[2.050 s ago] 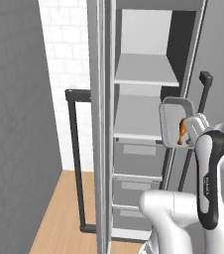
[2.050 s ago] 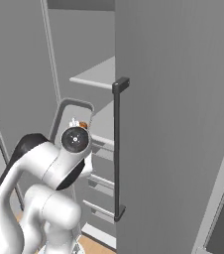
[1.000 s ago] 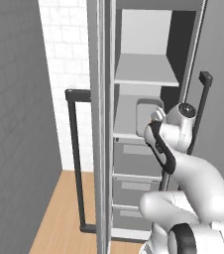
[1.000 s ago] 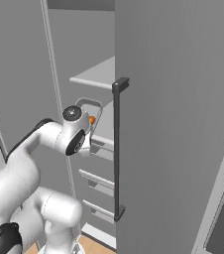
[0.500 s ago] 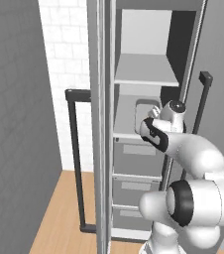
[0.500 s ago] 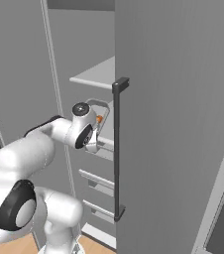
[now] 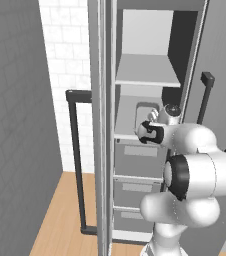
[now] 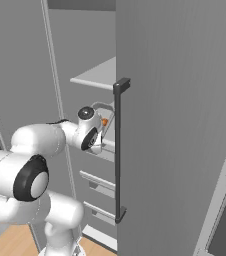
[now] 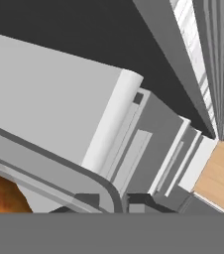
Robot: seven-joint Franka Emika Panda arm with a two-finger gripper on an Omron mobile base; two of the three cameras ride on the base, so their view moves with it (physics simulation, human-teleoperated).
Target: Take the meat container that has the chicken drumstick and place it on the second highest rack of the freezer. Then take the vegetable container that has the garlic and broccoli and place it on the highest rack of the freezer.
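Over the front edge of the freezer's (image 7: 150, 30) second-highest rack (image 7: 130, 127), the meat container (image 7: 146, 114) with the chicken drumstick (image 8: 104, 121) now rides, carried in from well outside over the last two seconds. The gripper (image 8: 101, 134) stays clamped on its near rim, so I judge release is next.

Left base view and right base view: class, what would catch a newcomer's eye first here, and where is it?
The big white robot arm dominates the foreground, reaching into the open freezer. At its hand a grey meat container sits over the second flat shelf, an orange chicken drumstick peeking out. The dark door handle runs down the open door.
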